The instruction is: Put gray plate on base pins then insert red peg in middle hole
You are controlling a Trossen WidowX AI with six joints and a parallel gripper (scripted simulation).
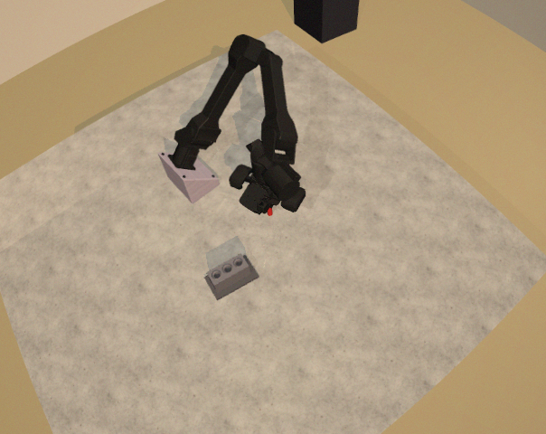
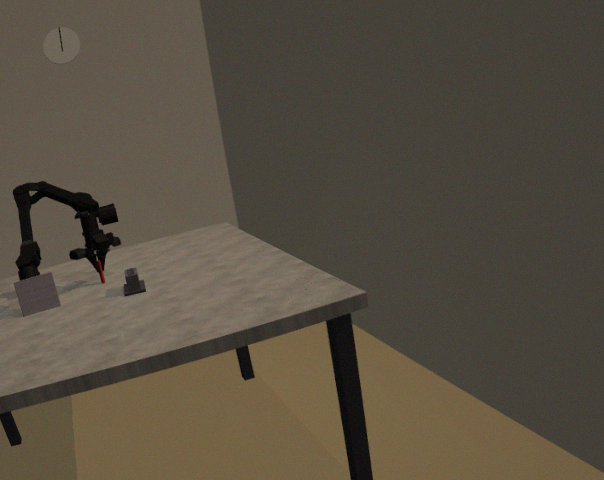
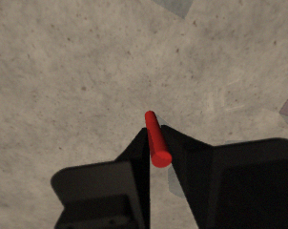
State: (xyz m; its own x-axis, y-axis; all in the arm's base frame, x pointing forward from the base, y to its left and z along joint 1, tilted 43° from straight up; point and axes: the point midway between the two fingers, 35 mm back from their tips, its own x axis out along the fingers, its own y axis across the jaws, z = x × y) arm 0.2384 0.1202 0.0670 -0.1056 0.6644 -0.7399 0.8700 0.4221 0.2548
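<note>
The red peg (image 1: 269, 212) (image 2: 102, 277) (image 3: 157, 144) stands nearly upright, leaning slightly in the exterior view, its lower end at or close to the table top. My gripper (image 2: 100, 266) (image 3: 154, 130) is shut on the peg, one finger on each side; its upper end shows between the fingers in the wrist view. The gray plate (image 1: 221, 271) (image 2: 131, 270) has three holes in a row and sits on top of the darker base (image 1: 220, 294) (image 2: 135, 292), apparently level. The middle hole looks empty. The base's pins cannot be made out.
A pinkish wedge-shaped block (image 1: 199, 187) (image 2: 37, 294) stands at the foot of the arm, left of the gripper in the top view. The base and plate stand a short way from the peg. The table's edge (image 2: 292, 330) lies well beyond them.
</note>
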